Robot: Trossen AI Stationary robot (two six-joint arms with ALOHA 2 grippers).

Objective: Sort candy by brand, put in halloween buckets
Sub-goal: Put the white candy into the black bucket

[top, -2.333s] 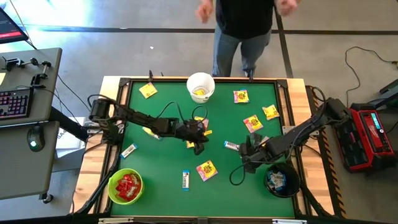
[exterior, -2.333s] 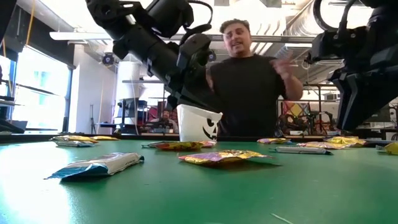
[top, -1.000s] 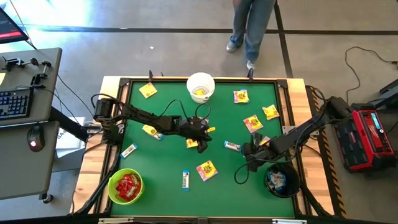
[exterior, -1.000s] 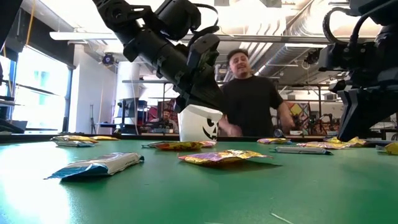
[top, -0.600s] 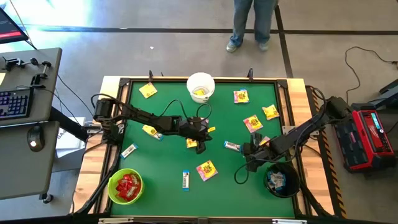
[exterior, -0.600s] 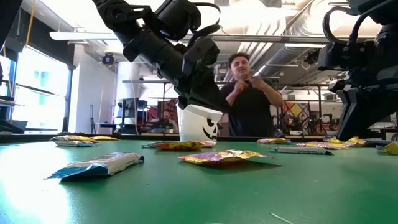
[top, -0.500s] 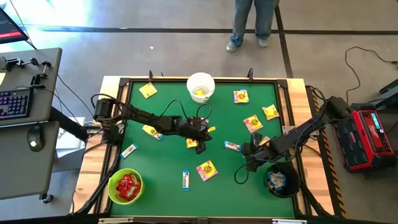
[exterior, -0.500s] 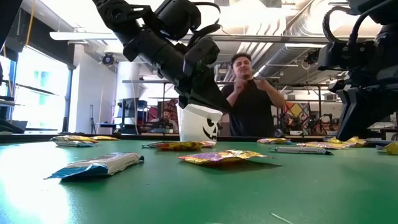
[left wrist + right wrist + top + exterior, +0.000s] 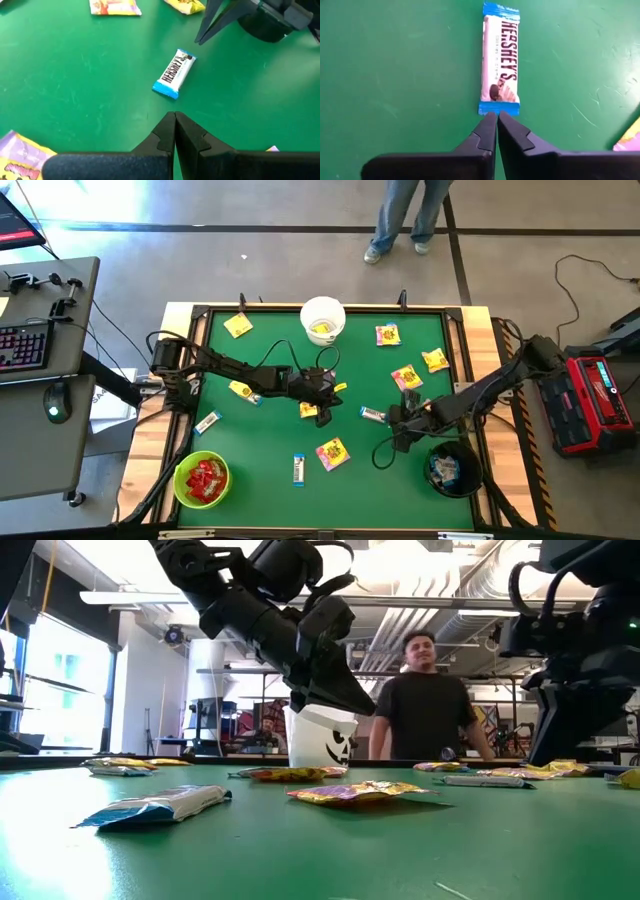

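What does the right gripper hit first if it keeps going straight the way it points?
Probably the white-and-blue Hershey's bar: the shut right gripper points at its near end, tips just short of it. Their height above the mat is unclear.

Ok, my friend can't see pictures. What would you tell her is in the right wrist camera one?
The right gripper is shut, its tips right at the near end of a white-and-blue Hershey's bar lying flat on the green table. A bit of a pink-and-yellow wrapper peeks in at the edge.
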